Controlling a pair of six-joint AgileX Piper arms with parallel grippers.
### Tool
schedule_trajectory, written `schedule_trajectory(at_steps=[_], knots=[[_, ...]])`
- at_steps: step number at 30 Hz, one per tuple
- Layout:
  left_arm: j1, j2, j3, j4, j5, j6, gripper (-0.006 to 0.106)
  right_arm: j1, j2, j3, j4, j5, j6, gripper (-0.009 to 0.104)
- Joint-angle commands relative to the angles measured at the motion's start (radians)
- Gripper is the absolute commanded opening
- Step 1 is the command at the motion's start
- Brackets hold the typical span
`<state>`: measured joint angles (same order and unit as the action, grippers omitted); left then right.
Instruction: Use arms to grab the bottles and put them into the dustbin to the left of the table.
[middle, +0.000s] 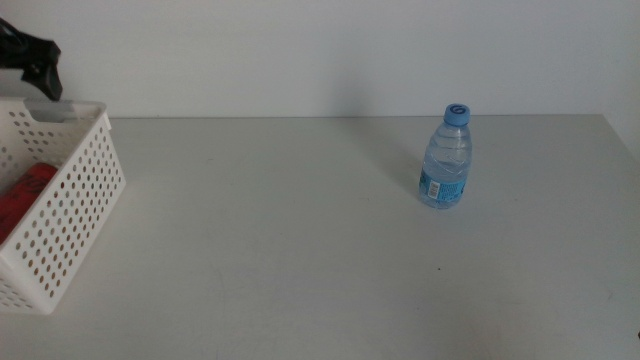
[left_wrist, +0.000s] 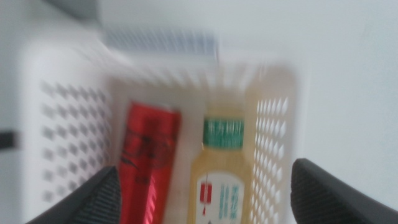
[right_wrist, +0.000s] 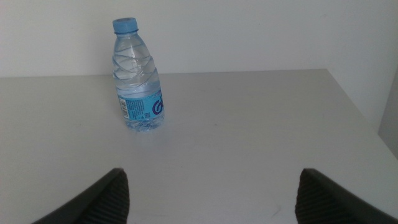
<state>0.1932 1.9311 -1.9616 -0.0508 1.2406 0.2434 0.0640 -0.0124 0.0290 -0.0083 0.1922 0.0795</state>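
Note:
A small clear water bottle (middle: 446, 158) with a blue cap stands upright on the grey table (middle: 300, 250), right of centre; the right wrist view shows the water bottle (right_wrist: 137, 78) some way ahead of my open right gripper (right_wrist: 211, 199). The white perforated dustbin (middle: 60, 210) sits at the table's left edge. Inside it lie a red can (left_wrist: 146, 162) and a pale-yellow tea bottle (left_wrist: 221, 177) side by side; only the red can (middle: 22, 195) shows in the middle view. My left gripper (left_wrist: 205, 199) hangs open above the dustbin (left_wrist: 273, 124), empty, with the left arm (middle: 30, 55) at the top left.
A white wall runs behind the table's far edge. The table's right edge lies a little beyond the water bottle. The right arm is out of the middle view.

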Motion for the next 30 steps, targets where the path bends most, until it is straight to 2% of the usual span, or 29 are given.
schedule_trajectory(at_steps=[1,3,7,9,12,17,22,25,30], knots=[[-0.006,-0.104,-0.096,-0.051,0.077,-0.018,0.094,-0.004,-0.023,-0.01,-0.012,-0.079,-0.004,0.094],[-0.015,-0.144,-0.116,-0.149,0.061,0.005,0.094,-0.004,-0.023,-0.01,-0.012,-0.079,-0.004,0.094],[-0.027,-0.23,-0.104,-0.275,0.036,0.072,0.094,-0.004,-0.023,-0.01,-0.012,-0.079,-0.004,0.094],[-0.047,-0.282,-0.084,-0.334,0.037,0.158,0.094,-0.004,-0.023,-0.01,-0.012,-0.079,-0.004,0.094],[-0.092,-0.364,-0.03,-0.362,0.036,0.232,0.094,-0.004,-0.023,-0.01,-0.012,-0.079,-0.004,0.094],[-0.173,-0.509,0.147,-0.364,-0.029,0.221,0.094,-0.004,-0.023,-0.01,-0.012,-0.079,-0.004,0.094],[-0.29,-0.772,0.516,-0.327,-0.356,0.226,0.094,-0.004,-0.023,-0.01,-0.012,-0.079,-0.004,0.094],[-0.39,-0.94,0.742,-0.246,-0.578,0.178,0.094,-0.004,-0.023,-0.01,-0.012,-0.079,-0.004,0.094],[-0.553,-1.181,1.049,-0.036,-0.785,-0.068,0.094,-0.004,-0.023,-0.01,-0.012,-0.079,-0.004,0.094]])
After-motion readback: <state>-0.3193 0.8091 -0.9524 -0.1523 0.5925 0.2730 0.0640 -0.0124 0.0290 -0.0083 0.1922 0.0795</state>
